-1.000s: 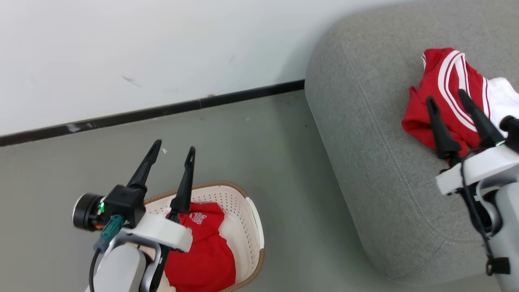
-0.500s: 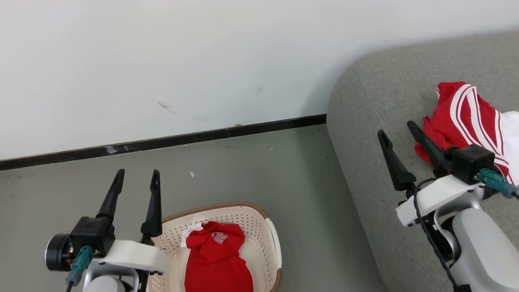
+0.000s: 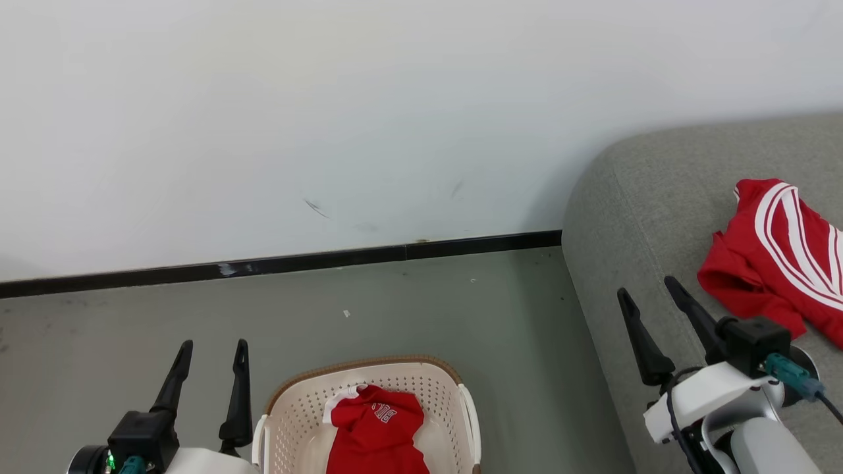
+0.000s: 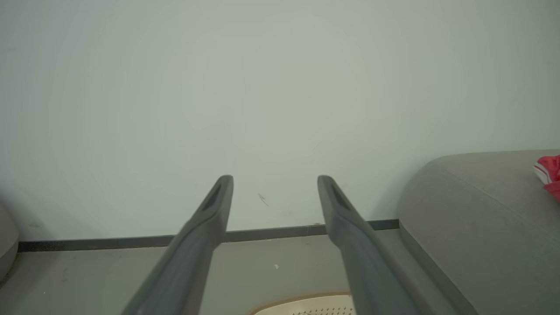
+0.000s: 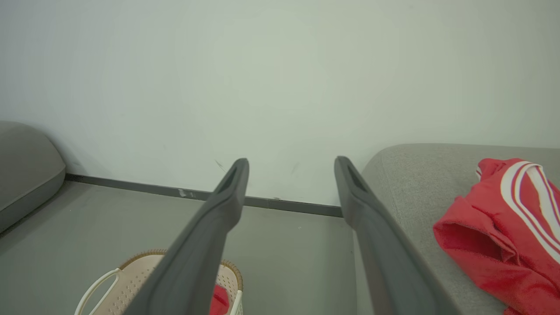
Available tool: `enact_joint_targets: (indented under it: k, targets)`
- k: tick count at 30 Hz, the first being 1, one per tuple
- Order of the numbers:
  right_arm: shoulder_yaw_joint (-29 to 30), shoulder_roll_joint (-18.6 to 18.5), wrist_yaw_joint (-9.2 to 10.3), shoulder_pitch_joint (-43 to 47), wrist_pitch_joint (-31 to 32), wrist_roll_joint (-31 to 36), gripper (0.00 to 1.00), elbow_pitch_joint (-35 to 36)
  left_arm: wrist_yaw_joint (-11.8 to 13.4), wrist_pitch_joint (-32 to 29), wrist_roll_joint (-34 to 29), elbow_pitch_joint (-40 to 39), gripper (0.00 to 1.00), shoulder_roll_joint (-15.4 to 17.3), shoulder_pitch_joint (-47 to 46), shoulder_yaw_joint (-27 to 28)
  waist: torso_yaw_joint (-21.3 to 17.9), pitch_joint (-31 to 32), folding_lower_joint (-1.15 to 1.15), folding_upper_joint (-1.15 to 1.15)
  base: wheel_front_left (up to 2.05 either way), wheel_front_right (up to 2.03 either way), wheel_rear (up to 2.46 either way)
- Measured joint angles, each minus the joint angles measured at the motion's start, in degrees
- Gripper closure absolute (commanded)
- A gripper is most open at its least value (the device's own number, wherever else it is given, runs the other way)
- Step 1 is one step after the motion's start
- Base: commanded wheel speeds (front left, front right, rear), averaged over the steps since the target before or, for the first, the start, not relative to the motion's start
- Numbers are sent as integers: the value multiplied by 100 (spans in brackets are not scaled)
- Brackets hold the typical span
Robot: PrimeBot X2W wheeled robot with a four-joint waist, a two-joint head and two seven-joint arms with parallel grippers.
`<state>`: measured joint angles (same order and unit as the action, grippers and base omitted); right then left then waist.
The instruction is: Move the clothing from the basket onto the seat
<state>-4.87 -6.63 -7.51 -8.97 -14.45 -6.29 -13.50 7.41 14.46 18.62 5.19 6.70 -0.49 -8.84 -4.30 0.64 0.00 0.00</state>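
Load remaining: red fabric shirt with a white collar and white lettering [image 3: 375, 431] lies crumpled inside the cream-white perforated plastic basket with a brown woven-look rim [image 3: 359, 364], which stands on the grey-green floor [image 3: 428, 309] near the end of the large grey-green upholstered sofa [image 3: 632, 217]
Load placed: second red fabric shirt with white striped trim [image 3: 770, 263] lies in a heap on the sofa cushion, near its rounded end
Left side: left gripper [image 3: 214, 343] hangs just left of the basket, above the floor, its two long dark fingers spread wide with nothing between them
Right side: right gripper [image 3: 646, 287] hangs over the sofa's edge, near the striped shirt but apart from it, fingers wide apart and empty
Progress: judged from how things lie, one shirt is across and at least one is left; whether more lie under it cannot be told
Feel: the basket shirt looks light, soft and limp; it will likely sag and drape from any pinch point, and a sleeve or hem could trail over the rim
Hold point: the raised fold near the collar, at the top of the heap, seems best, pinched deep enough to gather several layers so the thin cloth does not slip from the narrow fingers
Hazard: the perforated wall and the white side handle [image 3: 471, 421] stand close to the cloth, so fingers coming in at a slant could catch plastic and drag the light basket
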Motion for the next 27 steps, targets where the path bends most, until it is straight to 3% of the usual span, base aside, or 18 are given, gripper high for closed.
enact_joint_targets:
  k: [27]
  targets:
    - [348,354,0,1097,0,534,0,745,-110,-1,-1,-85,0,7,616,132,167,347,0,0,0,0,0]
